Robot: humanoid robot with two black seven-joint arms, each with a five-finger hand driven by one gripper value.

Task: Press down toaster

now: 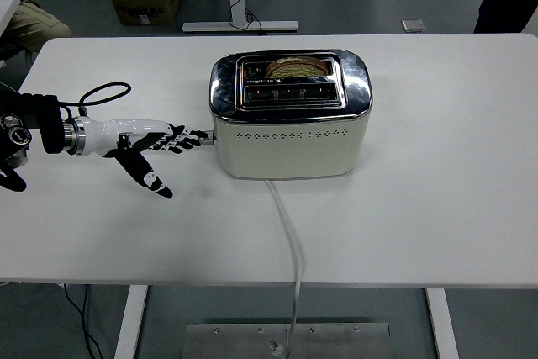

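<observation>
A cream and chrome toaster (290, 115) stands in the middle of the white table (437, 166). A slice of brown bread (296, 65) sits sunk down in its far slot, only the top showing. The small lever (204, 134) on the toaster's left end is low. My left hand (160, 147) reaches in from the left with fingers spread, the fingertips (190, 142) resting on the lever and the thumb pointing down toward the table. It grasps nothing. The right arm is out of view.
The toaster's white power cord (288, 233) runs from its front over the table's near edge. A black cable (101, 94) loops by my left wrist. A cardboard box (146, 4) and a person's leg (29, 18) lie beyond the table's far left.
</observation>
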